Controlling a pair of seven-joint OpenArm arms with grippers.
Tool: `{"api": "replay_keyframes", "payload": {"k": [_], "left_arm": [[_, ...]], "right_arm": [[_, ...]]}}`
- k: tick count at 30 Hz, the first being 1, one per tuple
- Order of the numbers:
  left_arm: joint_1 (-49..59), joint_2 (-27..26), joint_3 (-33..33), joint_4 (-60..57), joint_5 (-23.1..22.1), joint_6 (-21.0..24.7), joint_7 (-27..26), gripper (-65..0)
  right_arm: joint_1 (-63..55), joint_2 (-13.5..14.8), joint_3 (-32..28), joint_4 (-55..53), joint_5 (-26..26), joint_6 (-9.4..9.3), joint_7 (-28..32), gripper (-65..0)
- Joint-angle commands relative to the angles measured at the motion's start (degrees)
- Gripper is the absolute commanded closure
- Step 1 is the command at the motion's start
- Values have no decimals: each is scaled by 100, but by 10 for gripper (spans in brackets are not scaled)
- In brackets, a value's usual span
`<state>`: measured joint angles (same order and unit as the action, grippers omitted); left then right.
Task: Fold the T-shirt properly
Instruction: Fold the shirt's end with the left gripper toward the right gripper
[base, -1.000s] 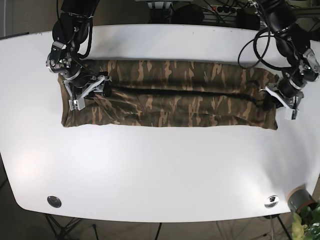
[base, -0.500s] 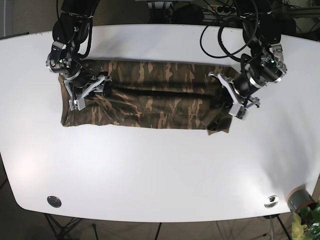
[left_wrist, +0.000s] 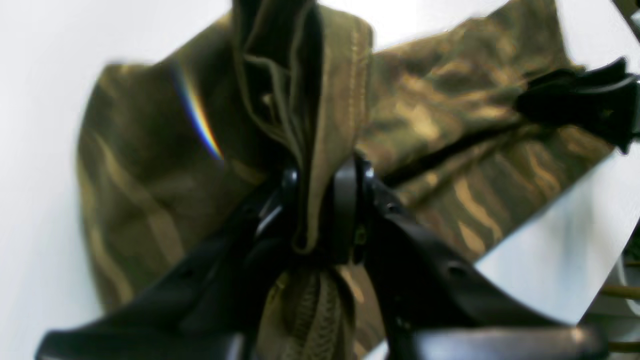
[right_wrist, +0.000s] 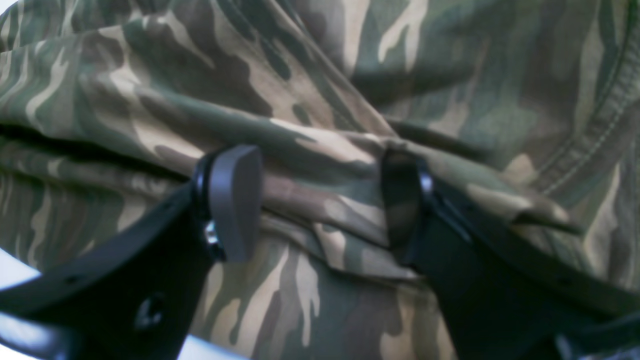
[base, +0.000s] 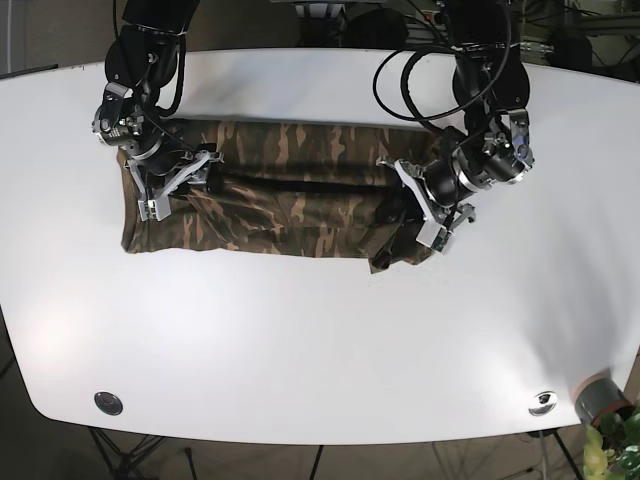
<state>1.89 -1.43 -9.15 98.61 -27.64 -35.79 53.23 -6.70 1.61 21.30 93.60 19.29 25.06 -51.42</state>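
Note:
The camouflage T-shirt (base: 290, 200) lies as a long folded strip on the white table (base: 320, 340). My left gripper (base: 418, 215) is shut on the shirt's right end and holds it lifted over the strip, right of the middle. In the left wrist view the gripper (left_wrist: 320, 195) pinches a bunched hem of the shirt (left_wrist: 140, 165). My right gripper (base: 180, 185) rests on the shirt's left end. In the right wrist view it (right_wrist: 320, 200) is open, with its fingers (right_wrist: 235, 200) astride a ridge of fabric (right_wrist: 320, 75).
Round metal fittings sit near the table's front edge at the left (base: 108, 403) and right (base: 543, 402). A grey plant pot stands off the front right corner. Black cables (base: 420, 75) hang by the left arm at the back.
My left gripper has carried the shirt's right end leftward from the far right toward the middle, doubling the strip over. The right arm has not moved.

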Motion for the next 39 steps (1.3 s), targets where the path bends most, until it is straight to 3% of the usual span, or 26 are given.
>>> {"api": "replay_keyframes", "payload": {"k": [1,9,14,21,25,30,35,39], "left_arm": [[-176,7,5,16,-177,-3,-211,-56],[-317,7,84,-265,-168,5,-211,-181],[-343,-37,717,-230,-168,93,-211,-283],[-448,-63,1473,174,-168,1482,-211,-394],[-448,-239,1491,676,-203,1500,-211,-399],[-440,-301,1025,851,-186,1500,-211,-397],[-396,-758,638,711,-212,1500,-211,-397],[-352,-819,400,324,-186,1500,-211,-397]], "right_arm": [[24,28,2,68,-8,-5,-49,-369],[33,-7,2,68,-8,-5,-49,-369],[50,-60,-7,68,-8,-5,-49,-369],[59,-86,-183,77,-8,-5,-58,-369],[50,-86,-271,77,-8,-5,-58,-369],[68,-86,-271,130,10,-5,-58,-369],[68,-60,-262,341,537,-5,-58,-369],[68,-24,-262,455,845,-5,-58,-369]]}}
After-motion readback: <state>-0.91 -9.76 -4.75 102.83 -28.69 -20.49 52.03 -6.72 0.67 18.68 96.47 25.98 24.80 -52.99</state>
